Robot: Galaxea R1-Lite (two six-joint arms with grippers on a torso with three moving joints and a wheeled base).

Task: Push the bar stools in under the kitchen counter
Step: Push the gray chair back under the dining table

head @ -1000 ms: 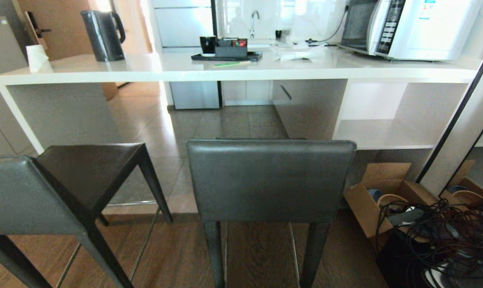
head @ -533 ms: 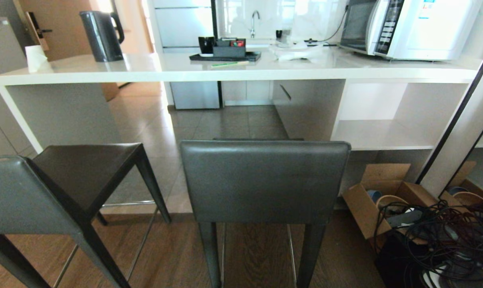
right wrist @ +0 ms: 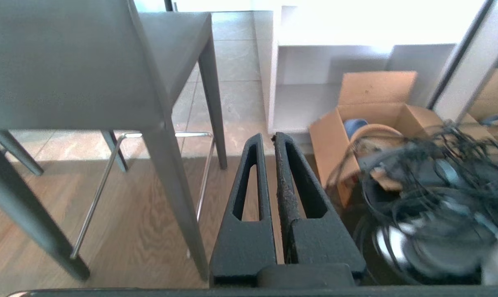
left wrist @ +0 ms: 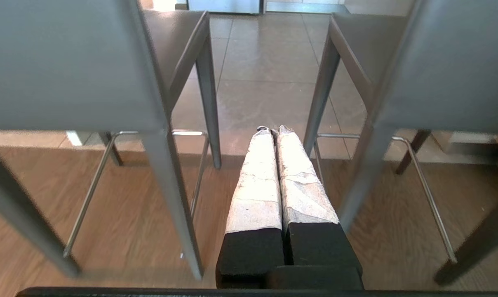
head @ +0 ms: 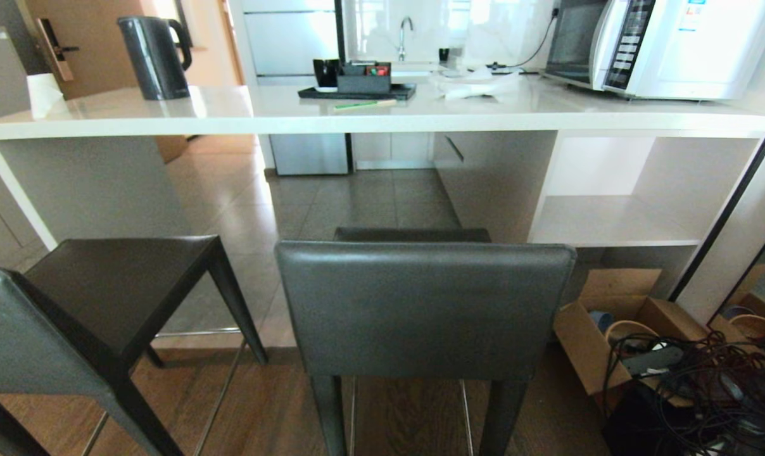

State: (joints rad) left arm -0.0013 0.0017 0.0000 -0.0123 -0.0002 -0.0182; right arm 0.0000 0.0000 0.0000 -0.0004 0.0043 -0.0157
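Two bar stools stand in front of the kitchen counter point(head: 420, 115), out from under its white slab top. The middle stool point(head: 420, 310) turns its dark grey backrest to me; the left stool point(head: 116, 285) stands at an angle, seat toward the counter. Neither arm shows in the head view. My left gripper point(left wrist: 273, 130), with white-wrapped fingers, is shut and empty, low over the wood floor, pointing into the gap between the left stool point(left wrist: 59, 62) and the middle stool point(left wrist: 455, 62). My right gripper point(right wrist: 267, 136) is shut and empty beside the middle stool's point(right wrist: 67, 62) rear leg.
On the counter are a black kettle point(head: 154, 57), a tray point(head: 357, 92) and a microwave point(head: 667, 44). A white open shelf point(head: 610, 221) sits under its right end. A cardboard box point(head: 610, 329) and tangled cables point(head: 705, 380) lie on the floor at right, by a dark-framed mirror point(head: 731, 196).
The whole head view has shifted: the counter and both stools look nearer and lower, so the camera has moved closer. The middle stool's seat now shows above its backrest.
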